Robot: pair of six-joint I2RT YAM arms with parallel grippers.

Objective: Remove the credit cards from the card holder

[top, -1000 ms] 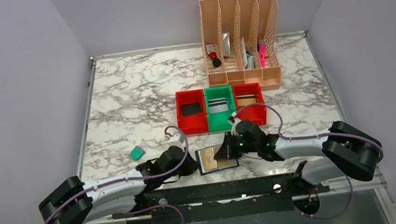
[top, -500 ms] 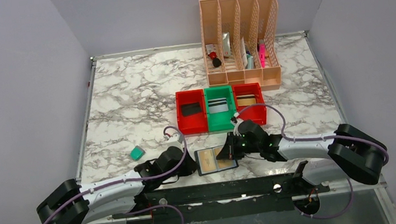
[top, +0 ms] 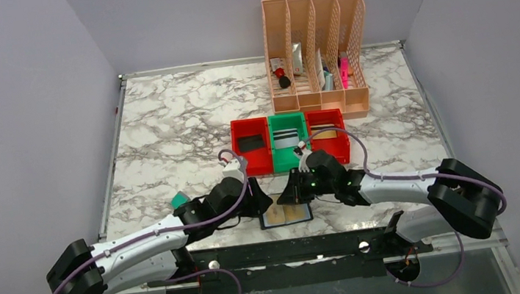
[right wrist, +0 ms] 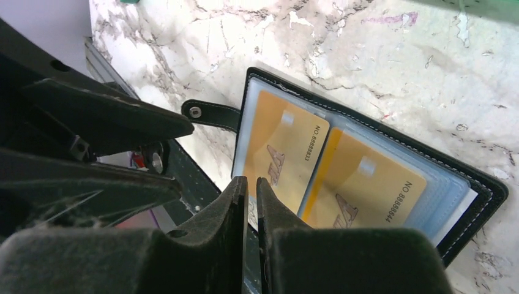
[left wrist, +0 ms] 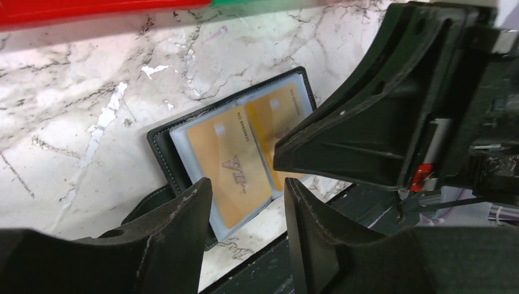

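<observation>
- Lying open and flat at the near edge of the marble table, the card holder sits just short of the red bin and the green bin.
- Two gold cards remain seated in its clear sleeves, side by side; the strap tab lies out to one side.
- The left gripper has its fingers spread, with nothing between them; a second ago they were pressed together beside the holder. It now hangs over the holder's corner.
- The right gripper shows only a thin slit between its fingers. Whether they nip the sleeve edge cannot be told from these views.
- The left gripper has risen over the holder since a second ago; the right has barely moved.
- Judgement: the holder appears released and stays open unaided, but no card is out yet. Extraction remains to be done, and a fresh grip on a card edge is needed.
</observation>
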